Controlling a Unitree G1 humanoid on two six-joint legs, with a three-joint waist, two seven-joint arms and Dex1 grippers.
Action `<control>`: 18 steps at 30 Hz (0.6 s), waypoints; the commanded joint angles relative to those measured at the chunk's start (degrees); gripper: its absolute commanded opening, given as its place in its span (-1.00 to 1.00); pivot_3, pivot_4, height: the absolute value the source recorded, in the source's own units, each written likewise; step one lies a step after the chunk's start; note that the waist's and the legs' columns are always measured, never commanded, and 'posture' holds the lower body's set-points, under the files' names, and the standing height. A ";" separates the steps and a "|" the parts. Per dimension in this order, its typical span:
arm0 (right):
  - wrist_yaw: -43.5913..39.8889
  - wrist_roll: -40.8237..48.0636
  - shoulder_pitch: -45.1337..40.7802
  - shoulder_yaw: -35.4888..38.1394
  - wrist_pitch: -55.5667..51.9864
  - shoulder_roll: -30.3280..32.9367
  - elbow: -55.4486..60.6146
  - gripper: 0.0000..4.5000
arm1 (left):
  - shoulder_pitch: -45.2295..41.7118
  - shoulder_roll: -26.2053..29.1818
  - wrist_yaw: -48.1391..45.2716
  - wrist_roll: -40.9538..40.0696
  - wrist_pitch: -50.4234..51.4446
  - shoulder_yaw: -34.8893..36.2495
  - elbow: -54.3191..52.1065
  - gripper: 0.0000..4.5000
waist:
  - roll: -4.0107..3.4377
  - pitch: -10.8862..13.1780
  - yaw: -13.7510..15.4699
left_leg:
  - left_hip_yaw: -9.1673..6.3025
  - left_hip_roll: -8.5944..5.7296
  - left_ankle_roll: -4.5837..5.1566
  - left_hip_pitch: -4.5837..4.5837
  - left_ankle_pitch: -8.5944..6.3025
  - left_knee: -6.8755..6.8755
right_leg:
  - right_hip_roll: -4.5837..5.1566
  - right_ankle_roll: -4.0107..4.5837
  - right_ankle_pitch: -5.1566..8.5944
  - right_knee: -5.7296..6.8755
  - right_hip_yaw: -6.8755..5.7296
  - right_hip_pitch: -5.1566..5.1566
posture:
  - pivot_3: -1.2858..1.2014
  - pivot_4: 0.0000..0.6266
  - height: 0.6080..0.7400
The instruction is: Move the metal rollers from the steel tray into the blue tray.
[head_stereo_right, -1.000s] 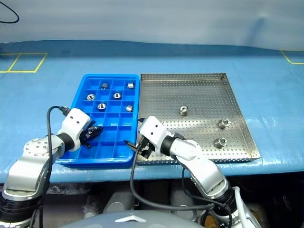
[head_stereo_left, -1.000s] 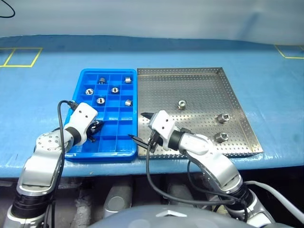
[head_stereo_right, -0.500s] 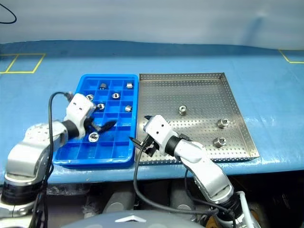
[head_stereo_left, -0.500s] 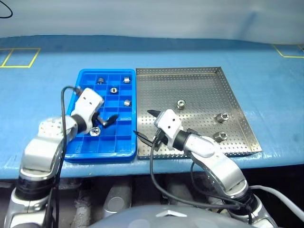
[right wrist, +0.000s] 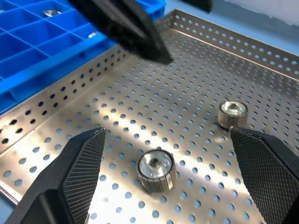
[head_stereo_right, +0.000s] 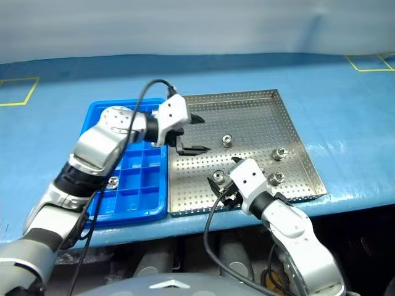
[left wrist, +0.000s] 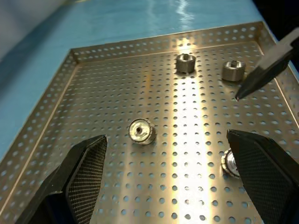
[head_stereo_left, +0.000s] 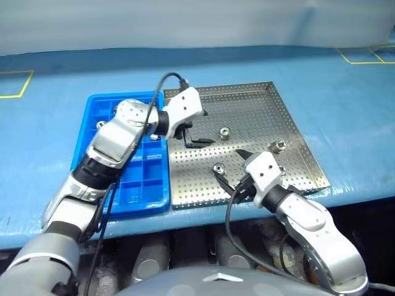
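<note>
The steel tray (head_stereo_left: 290, 117) holds several metal rollers, among them one (head_stereo_left: 225, 132) mid-tray, one (head_stereo_left: 279, 146) near the right rim and one (head_stereo_left: 218, 168) near the front. My left gripper (head_stereo_left: 197, 128) hangs open and empty over the tray's left part, just left of the mid-tray roller (left wrist: 141, 131). My right gripper (head_stereo_left: 229, 166) is open low over the tray's front, with the front roller (right wrist: 156, 170) lying between its fingers, untouched. The blue tray (head_stereo_left: 154, 191) lies to the left, with a roller (head_stereo_right: 113, 181) in a near compartment; my left arm covers much of it.
Both trays sit side by side on a blue table cover (head_stereo_left: 345, 105), close to the table's front edge. Yellow tape marks (head_stereo_left: 15, 83) lie at the far corners. My left forearm and its cable (head_stereo_left: 160, 83) cross above the blue tray.
My left gripper opened, left a roller in the blue tray and swung right over the steel tray. My right gripper shifted right along the tray's front. The camera also turned right.
</note>
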State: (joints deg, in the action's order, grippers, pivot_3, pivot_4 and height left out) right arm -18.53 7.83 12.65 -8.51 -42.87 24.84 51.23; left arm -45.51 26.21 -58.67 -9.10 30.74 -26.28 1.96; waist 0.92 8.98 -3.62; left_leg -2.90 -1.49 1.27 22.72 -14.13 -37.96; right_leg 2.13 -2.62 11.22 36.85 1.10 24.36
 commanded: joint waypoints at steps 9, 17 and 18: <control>6.54 -2.58 7.90 0.30 1.83 -4.29 3.14 1.00 | -1.80 -6.34 -8.98 8.90 -14.76 -9.17 17.01 0.99 | -0.01 -0.01 -3.56 | 0.16 0.03 0.07 0.01 -0.02 -0.13 | -0.08 -0.03 -0.01 0.02 0.33 0.05 | -0.20 -0.52 1.00; 7.61 -3.50 10.03 0.13 5.02 -6.16 -0.43 1.00 | -0.74 -7.06 -11.46 13.13 -16.68 -10.92 19.07 0.99 | -0.02 -0.02 -5.10 | 0.18 0.04 0.11 -0.01 -0.04 -0.12 | -0.08 -0.09 -0.03 0.00 0.37 0.06 | -0.20 -0.52 1.00; 7.57 -3.44 9.72 0.05 5.24 -6.32 -0.69 1.00 | -0.61 -7.04 -11.41 13.96 -17.00 -11.34 19.47 0.99 | -0.03 -0.02 -5.22 | 0.19 0.04 0.10 -0.01 -0.04 -0.12 | -0.08 -0.09 -0.03 0.01 0.38 0.06 | -0.20 -0.52 1.00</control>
State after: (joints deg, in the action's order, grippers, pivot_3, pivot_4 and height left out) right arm -11.13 4.67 22.66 -8.57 -39.24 18.76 49.63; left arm -46.21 19.19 -69.66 3.70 15.20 -37.07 21.01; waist 0.90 8.96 -8.83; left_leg -2.72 -1.46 1.37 22.71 -14.17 -38.09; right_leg 2.04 -2.71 11.19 36.86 1.47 24.42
